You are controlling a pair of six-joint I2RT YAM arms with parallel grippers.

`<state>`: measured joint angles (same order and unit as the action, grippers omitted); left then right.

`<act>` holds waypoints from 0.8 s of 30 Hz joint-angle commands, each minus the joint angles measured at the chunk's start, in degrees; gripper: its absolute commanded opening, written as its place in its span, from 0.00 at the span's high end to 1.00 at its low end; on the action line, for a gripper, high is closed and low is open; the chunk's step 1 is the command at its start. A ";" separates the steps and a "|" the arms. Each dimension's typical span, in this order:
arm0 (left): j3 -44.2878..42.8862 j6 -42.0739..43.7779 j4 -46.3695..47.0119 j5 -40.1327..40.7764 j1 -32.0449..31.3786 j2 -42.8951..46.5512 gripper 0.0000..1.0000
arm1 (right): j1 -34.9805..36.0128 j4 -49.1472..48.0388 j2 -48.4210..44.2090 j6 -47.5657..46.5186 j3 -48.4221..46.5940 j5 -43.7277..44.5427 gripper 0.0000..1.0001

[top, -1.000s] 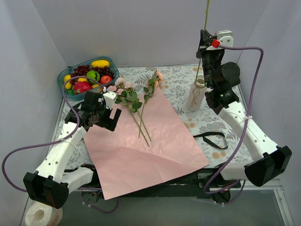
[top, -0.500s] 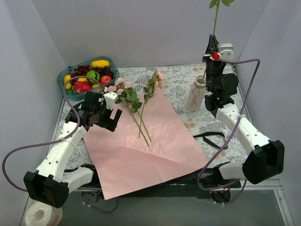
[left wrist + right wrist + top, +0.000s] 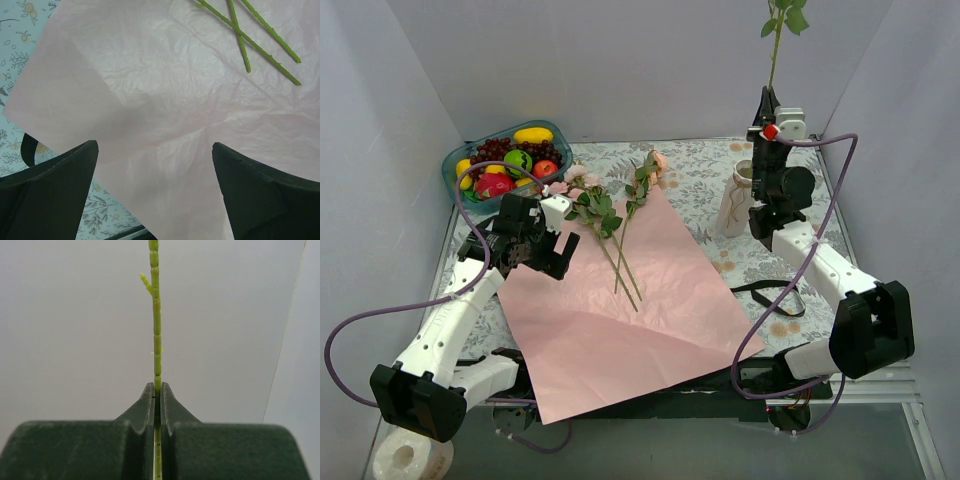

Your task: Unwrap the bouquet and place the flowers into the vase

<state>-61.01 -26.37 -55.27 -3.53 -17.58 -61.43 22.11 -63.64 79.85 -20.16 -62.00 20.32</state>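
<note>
Your right gripper (image 3: 763, 95) raised high beyond pink paper sheet's (image 3: 640, 320) far right corner, jaws clamped on one upright green stem (image 3: 156, 315), leaves at top. White vase (image 3: 737, 200) stands just right of sheet's far corner. Your left gripper (image 3: 153, 146) hovers over sheet's left edge, jaws spread wide, nothing held. Other roses (image 3: 610, 215) lie across sheet's far edge, stems crossing on sheet. Black ribbon (image 3: 770, 297) right of sheet

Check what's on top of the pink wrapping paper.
Green rose stems lie crossed on the pink wrapping paper; their blooms rest past its far edge on the tablecloth. Whatever lies beneath the sheet is covered.
</note>
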 commanded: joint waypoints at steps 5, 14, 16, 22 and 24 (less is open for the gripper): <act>-1.57 0.44 -0.55 -1.66 0.01 1.84 0.02 | -0.22 -9.32 0.22 1.35 6.79 4.55 0.99; -1.48 0.44 -0.19 -1.13 0.01 3.33 0.02 | -0.31 -1.15 -2.24 4.51 11.63 4.91 0.84; -1.83 0.27 -0.19 -1.39 0.01 3.60 0.02 | -0.31 3.14 -3.56 5.04 12.77 4.56 0.59; -2.53 -0.35 -0.19 -2.01 0.01 3.51 0.02 | -0.31 7.55 -10.06 8.21 18.05 4.47 0.28; -3.32 -0.35 -0.37 -2.18 0.01 3.68 0.02 | -0.31 10.37 -12.43 8.56 18.93 4.47 0.24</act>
<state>-61.12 -26.50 -55.55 -4.67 -17.58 -59.29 22.09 -56.05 71.70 -13.69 -44.18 23.90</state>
